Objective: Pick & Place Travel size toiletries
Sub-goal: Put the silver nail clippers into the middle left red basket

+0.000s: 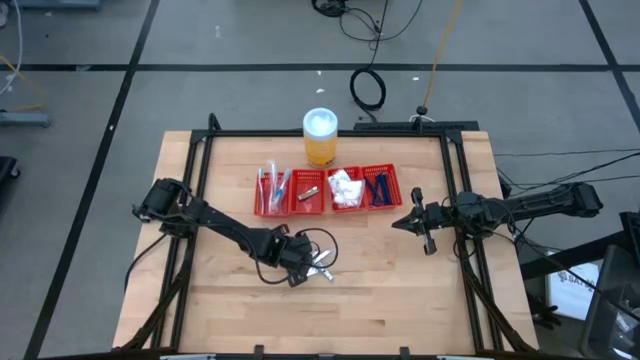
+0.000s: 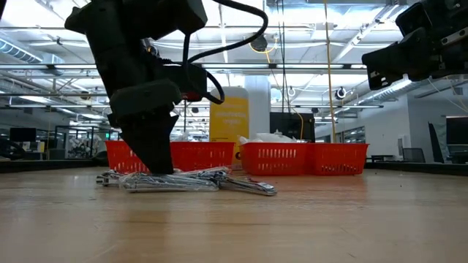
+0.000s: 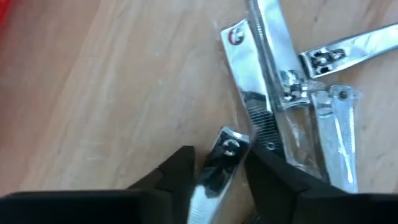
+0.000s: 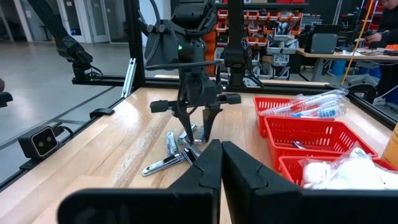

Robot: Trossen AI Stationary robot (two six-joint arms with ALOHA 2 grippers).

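Silvery nail clippers [image 3: 283,87] lie in a loose pile on the wooden table [image 1: 400,280], near side, left of centre, and we have the left gripper [image 3: 219,171] down on them right now. Its fingers [image 3: 177,171] are partly closed around one clipper [image 3: 217,165] at the left edge of the pile, pads either side of it, though we can't yet call it a firm hold. To do this well we'd squeeze square across the clipper's narrow body, then lift straight up so the overlapping neighbours don't drag along. The right gripper [image 4: 221,163] waits over the right side of the table, fingers pressed together, empty. Counting up: we make out roughly four or five clippers in the pile, four red baskets on the far side, and one orange jar [image 1: 320,138] behind them.
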